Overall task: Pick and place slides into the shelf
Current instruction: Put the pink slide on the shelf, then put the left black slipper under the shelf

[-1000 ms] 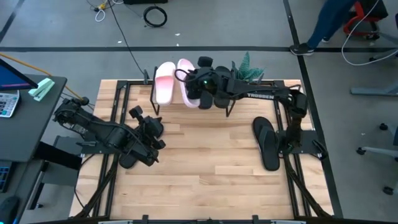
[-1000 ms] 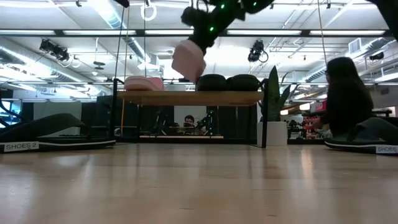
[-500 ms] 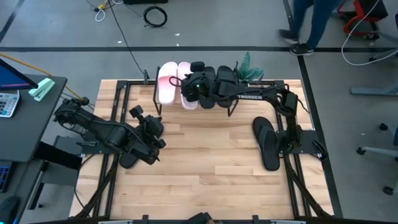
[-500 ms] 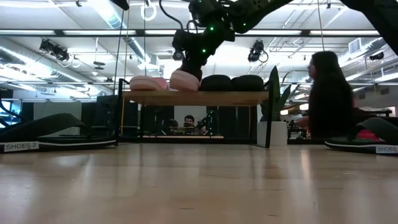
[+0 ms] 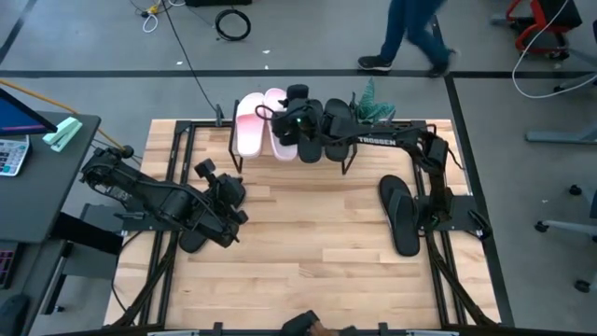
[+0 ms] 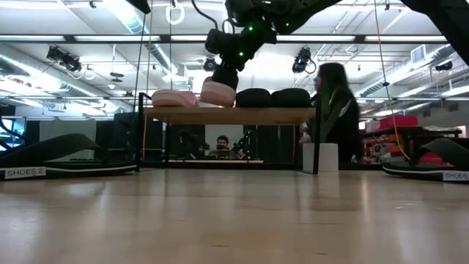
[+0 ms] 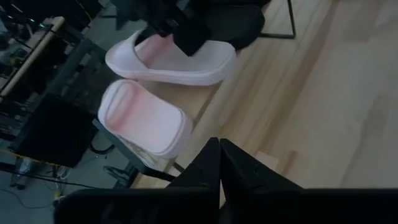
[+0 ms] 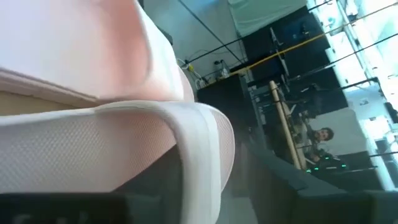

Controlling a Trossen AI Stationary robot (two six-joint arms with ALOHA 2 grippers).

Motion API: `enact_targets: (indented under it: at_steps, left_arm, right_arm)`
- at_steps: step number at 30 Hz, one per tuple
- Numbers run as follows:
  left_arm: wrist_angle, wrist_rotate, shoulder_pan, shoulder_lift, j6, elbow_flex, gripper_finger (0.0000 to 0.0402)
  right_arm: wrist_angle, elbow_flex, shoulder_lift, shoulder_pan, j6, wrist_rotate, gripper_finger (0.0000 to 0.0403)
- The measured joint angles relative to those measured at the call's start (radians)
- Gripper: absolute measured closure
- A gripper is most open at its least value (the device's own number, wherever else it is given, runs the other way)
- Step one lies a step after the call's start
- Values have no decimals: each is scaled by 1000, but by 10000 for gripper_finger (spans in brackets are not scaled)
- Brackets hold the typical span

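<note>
The shelf [image 6: 264, 115] stands at the table's far edge. On its plank top rest two pale pink slides [image 5: 248, 121] [image 5: 278, 129] and two black slides [image 6: 253, 97] [image 6: 291, 97], soles down. My right gripper [image 6: 223, 77] is open just above the second pink slide [image 7: 171, 62], at its strap, which fills the right wrist view [image 8: 199, 149]. Another black slide [image 5: 399, 215] lies on the table's right. One more [image 6: 73, 158] lies at the left, partly under my left arm. My left gripper [image 7: 219, 162] is shut and empty, over the table's left [image 5: 231, 194]. My right gripper comes down from above at the strap [image 7: 205, 59] of the second pink slide, which lies tilted on the shelf top beside the first. Its own body hides the fingers, so I cannot tell whether it touches the strap.
A potted plant [image 6: 322, 110] stands at the shelf's right end. A person [image 5: 410, 37] walks on the floor beyond the table. A desk with a calculator [image 5: 11, 154] is off the table's left edge. Bare wood lies between the two arms [image 5: 308, 243].
My right gripper has carried the second pink slide toward the far edge and down. The slide hung tilted above the shelf a second ago. Now it lies tilted on the plank beside the first pink slide. The person beyond the table has walked leftward.
</note>
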Motion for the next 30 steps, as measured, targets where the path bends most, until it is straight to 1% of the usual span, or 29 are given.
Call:
enact_targets:
  at_steps: [3,6,9,12,14,18,22,26,28,30]
  left_arm:
    - [0,17,0,0,0,0,394]
    - [0,22,0,0,0,0,394]
    - [-1,23,0,0,0,0,386]
    - [-1,23,0,0,0,0,381]
    - [-1,23,0,0,1,0,381]
    - [-1,23,0,0,1,0,391]
    - [-1,23,0,0,1,0,395]
    - [-1,27,0,0,-9,0,385]
    - [-1,51,0,0,-29,0,380]
    - [-1,96,0,0,-30,0,378]
  right_arm:
    - [-5,0,0,-18,34,-31,218]
    - [-14,0,-1,-33,63,-70,204]
    - [-71,0,-2,-47,72,-146,198]
    - [-157,0,-2,-47,85,-158,197]
    - [-194,0,-2,-39,79,-134,197]
    - [-172,0,-3,-21,63,-47,197]
    - [-170,0,-32,7,64,-35,199]
    - [-206,0,-83,80,74,9,208]
    - [-252,0,-118,127,75,64,213]
    - [-328,0,-165,182,112,123,217]
